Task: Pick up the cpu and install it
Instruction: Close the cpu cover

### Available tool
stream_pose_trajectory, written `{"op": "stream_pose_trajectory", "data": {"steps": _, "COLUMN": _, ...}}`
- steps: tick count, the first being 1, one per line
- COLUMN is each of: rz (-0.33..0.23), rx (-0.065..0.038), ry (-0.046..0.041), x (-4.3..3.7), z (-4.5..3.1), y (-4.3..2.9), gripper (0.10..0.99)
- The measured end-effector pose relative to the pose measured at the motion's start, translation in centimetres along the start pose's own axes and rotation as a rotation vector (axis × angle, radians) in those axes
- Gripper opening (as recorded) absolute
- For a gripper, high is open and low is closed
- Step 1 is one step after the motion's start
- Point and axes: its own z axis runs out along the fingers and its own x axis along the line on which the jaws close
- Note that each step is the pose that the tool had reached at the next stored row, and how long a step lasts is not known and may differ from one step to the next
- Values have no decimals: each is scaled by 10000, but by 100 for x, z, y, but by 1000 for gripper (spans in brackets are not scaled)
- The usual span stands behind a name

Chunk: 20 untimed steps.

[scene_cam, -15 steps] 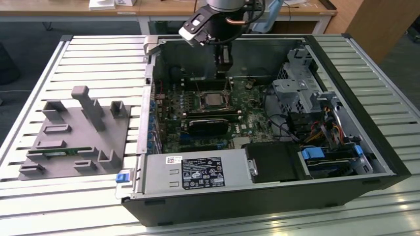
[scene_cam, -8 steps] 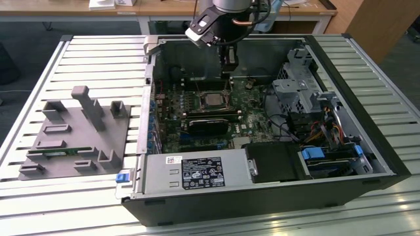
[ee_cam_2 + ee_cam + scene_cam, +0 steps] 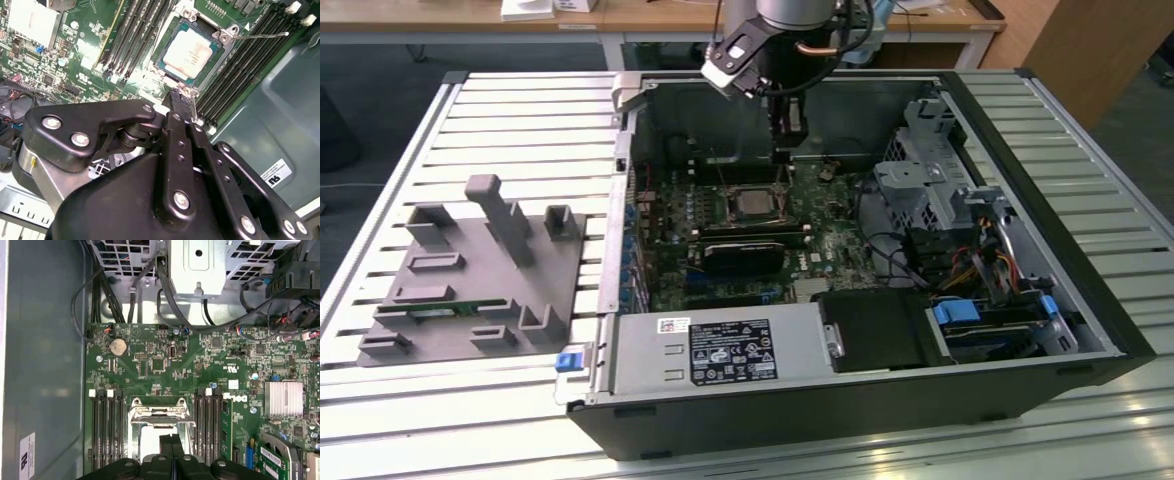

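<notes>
Silver-topped with a teal-green rim, the cpu lies flat in its socket on the green motherboard, with dark memory slots on both sides. The gripper hangs near the socket's edge, its fingers pressed together and holding nothing. The board sits in an open computer case on a slatted metal table. A grey fixture lies well apart, toward the exterior view's left.

A white label on the power supply and a case-wall sticker carry unreadable print.
</notes>
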Motion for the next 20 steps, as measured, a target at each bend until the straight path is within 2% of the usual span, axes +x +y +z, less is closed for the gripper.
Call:
{"op": "stream_pose_trajectory", "data": {"steps": 8, "rz": -1, "rx": 0, "ry": 0, "x": 3, "z": 35, "y": 53, "gripper": 106}}
{"op": "stream_pose_trajectory", "data": {"steps": 20, "rz": -1, "rx": 0, "ry": 0, "x": 6, "z": 41, "y": 134, "gripper": 106}}
